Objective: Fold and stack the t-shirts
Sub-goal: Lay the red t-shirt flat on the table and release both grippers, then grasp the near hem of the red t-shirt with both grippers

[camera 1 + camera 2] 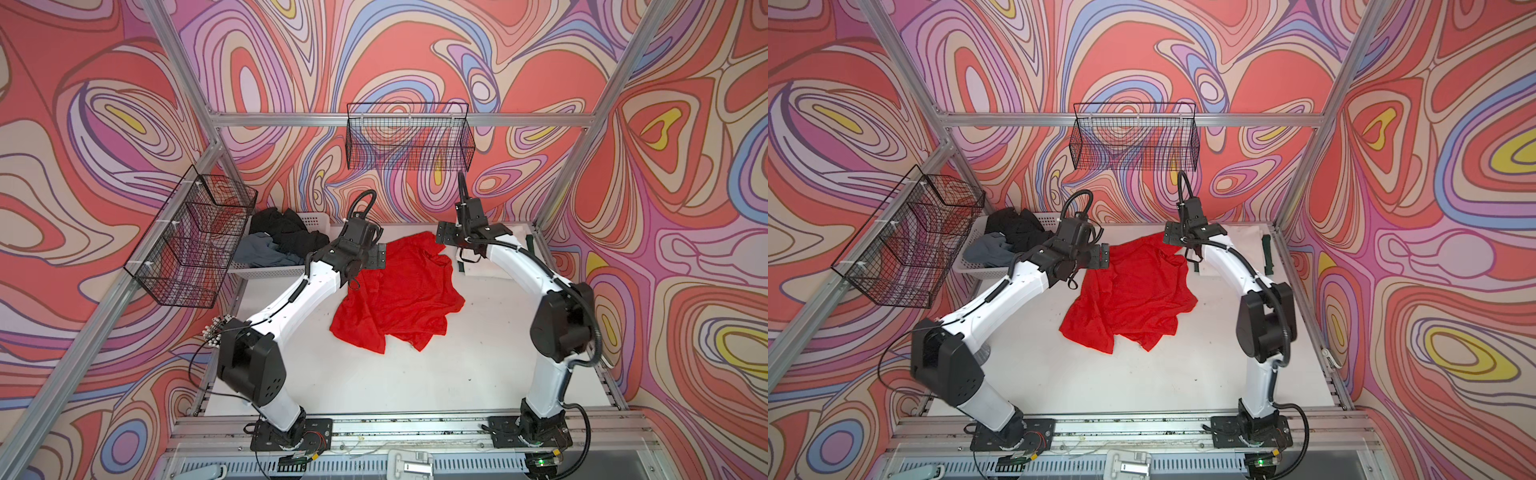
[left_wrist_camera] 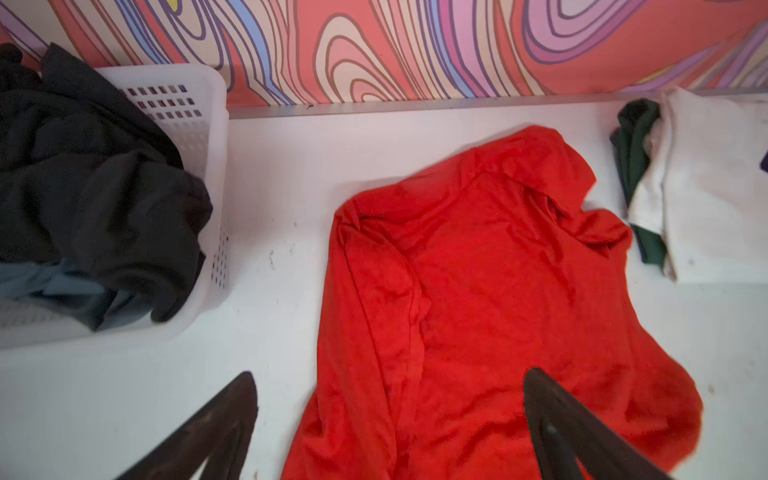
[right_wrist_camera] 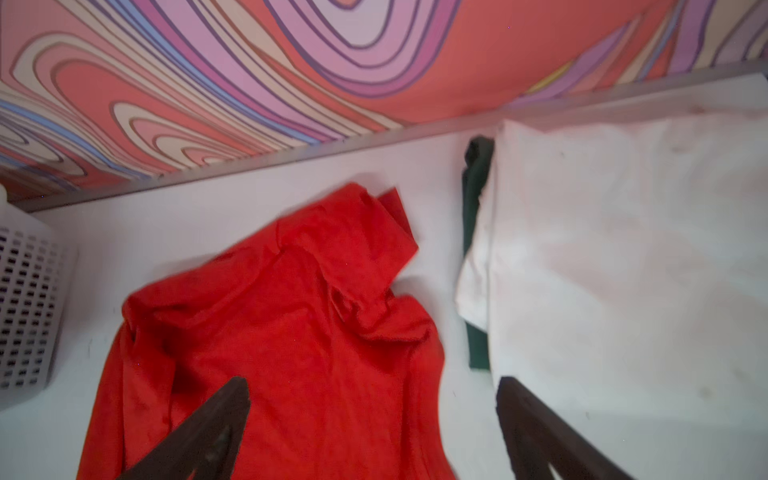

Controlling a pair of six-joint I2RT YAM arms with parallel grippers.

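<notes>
red t-shirt (image 1: 399, 291), white table (image 1: 374, 374), swirly multicoloured wall (image 1: 374, 50)

Matt red cloth t-shirt (image 1: 399, 291)

I see a robotics lab cell: aluminium frame (image 1: 270, 119), swirl-printed backdrop walls (image 1: 415, 50), white tabletop (image 1: 374, 386), slotted mounting rail (image 1: 415, 428).
</notes>
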